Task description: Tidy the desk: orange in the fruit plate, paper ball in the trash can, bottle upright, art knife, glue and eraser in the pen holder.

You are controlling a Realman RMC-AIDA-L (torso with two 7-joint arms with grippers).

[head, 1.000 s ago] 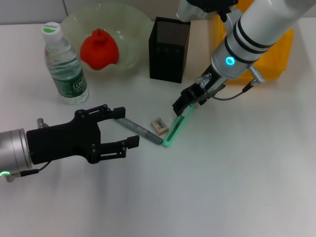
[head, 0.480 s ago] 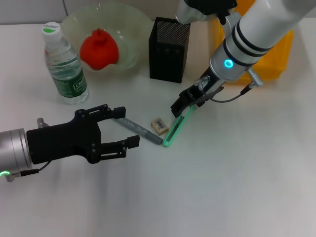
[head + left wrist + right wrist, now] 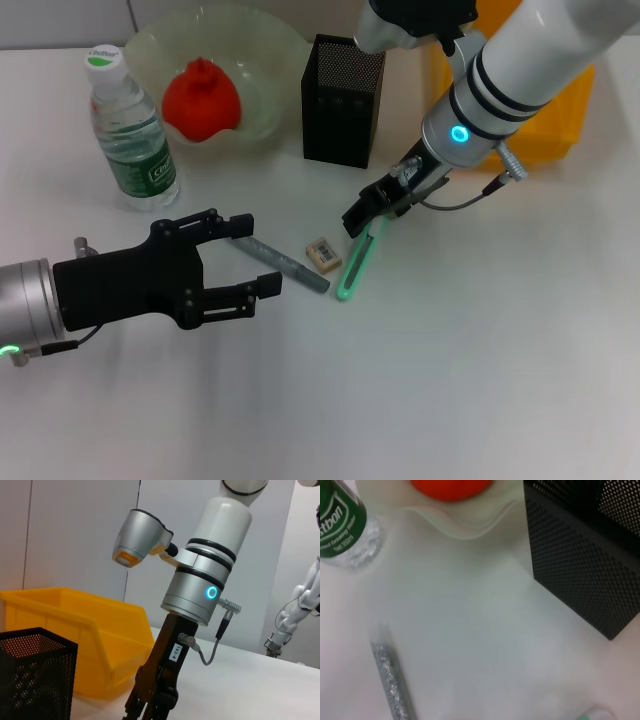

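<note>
Nearest, left gripper: black, low over the white desk at the near left, fingers spread wide and holding nothing; the upper fingertip lies over the end of the glue stick.
Glue stick: grey glittery tube lying flat, slanting from that fingertip toward the green knife's near tip.
Eraser: small tan block lying on the desk between the glue stick and the art knife, apart from both.
Art knife: green, its near tip on or just above the desk, its far end under the right gripper.
Right gripper: black fingers closed around the far end of the knife, arm reaching in from the far right, just in front of the pen holder.
Bottle: standing upright at far left, green label, white-and-green cap.
Pen holder: black mesh box, upright, behind the right gripper.
Fruit plate: translucent pale green bowl at the far edge, holding the orange.
Yellow bin: behind the right arm at far right.
</note>
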